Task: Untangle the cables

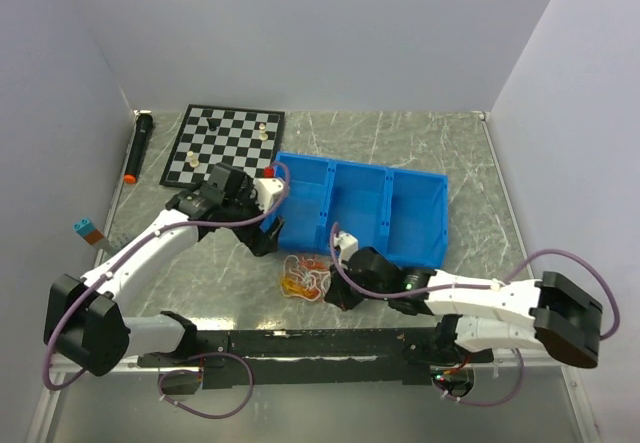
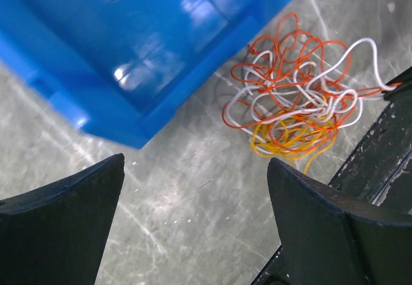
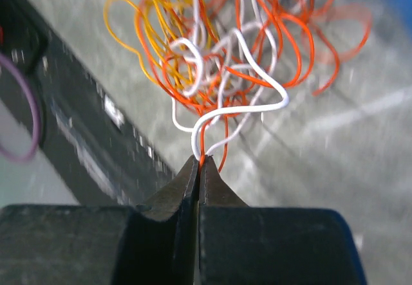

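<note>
The cables (image 1: 305,279) lie as one tangled bunch of red-orange, white and yellow cords on the table, just in front of the blue bin. My right gripper (image 1: 338,285) is at the bunch's right edge. In the right wrist view its jaws (image 3: 201,163) are shut on a white and a red-orange strand of the cables (image 3: 219,60), pinched at the very tips. My left gripper (image 1: 262,235) hovers to the left of the bunch, by the bin's corner. Its fingers (image 2: 195,163) stand wide open over bare table, with the cables (image 2: 290,105) ahead and to the right.
A blue three-compartment bin (image 1: 340,166) stands behind the bunch, its corner (image 2: 129,53) close to my left gripper. A chessboard (image 1: 225,143) with a few pieces lies at the back left, next to a black marker (image 1: 138,148). The black base rail (image 1: 320,343) runs just in front of the cables.
</note>
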`<state>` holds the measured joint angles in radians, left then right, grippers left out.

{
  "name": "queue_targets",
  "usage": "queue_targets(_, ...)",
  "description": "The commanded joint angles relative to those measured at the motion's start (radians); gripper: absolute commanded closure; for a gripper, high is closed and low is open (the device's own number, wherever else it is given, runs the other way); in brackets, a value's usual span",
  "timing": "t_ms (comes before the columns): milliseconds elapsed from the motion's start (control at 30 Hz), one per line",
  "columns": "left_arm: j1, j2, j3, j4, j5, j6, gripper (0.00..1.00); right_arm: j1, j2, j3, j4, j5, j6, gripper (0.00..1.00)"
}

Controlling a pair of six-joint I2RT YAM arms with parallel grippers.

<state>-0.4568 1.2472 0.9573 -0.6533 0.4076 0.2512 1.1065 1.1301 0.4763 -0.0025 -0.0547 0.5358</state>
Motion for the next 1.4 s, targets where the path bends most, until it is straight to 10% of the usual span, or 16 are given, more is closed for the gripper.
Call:
queue_targets(0,-0.078,0.018,-0.006,0.043,-0.038,0.022,0.03,0.018,-0.110,-0.059,-0.137,-0.053,0.055,1.00)
queue_targets(533,-0.278,0.236,0.054,0.089,-0.007,0.036,0.01,0.027,-0.138,0.016,-0.475,0.136,0.158,0.98)
queue_targets(1367,-0.295,0.362,0.014,0.093,0.270,0.102,0.46,0.027,-0.214,-0.047,-0.402,0.180,0.188,0.97)
